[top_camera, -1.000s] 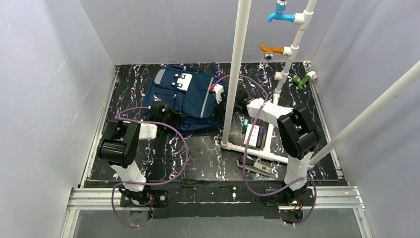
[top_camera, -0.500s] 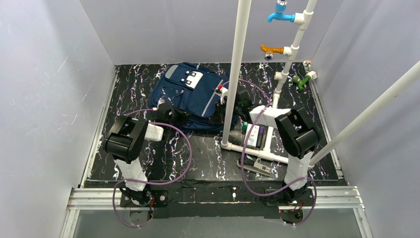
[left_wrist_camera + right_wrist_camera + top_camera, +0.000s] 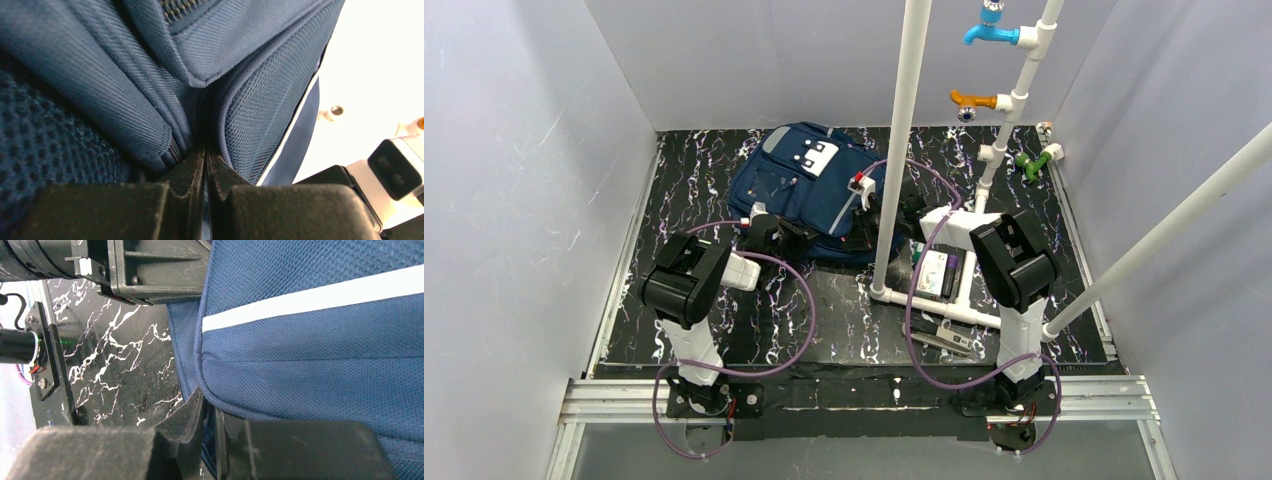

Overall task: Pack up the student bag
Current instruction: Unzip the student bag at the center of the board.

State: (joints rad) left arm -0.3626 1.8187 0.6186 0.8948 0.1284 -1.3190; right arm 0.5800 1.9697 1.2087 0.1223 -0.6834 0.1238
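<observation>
Now the bag (image 3: 809,185) lies at the far middle of the black marbled table (image 3: 844,310). At its near-left edge the left gripper (image 3: 205,150) is pinched tight on fabric beside a zipper seam. Near a white pole (image 3: 894,180), the right gripper (image 3: 208,407), jaws narrow, nips the bag's near-right hem.

student bag (image 3: 804,190) on the table (image 3: 844,320), left of the upright pipe (image 3: 902,150)
</observation>
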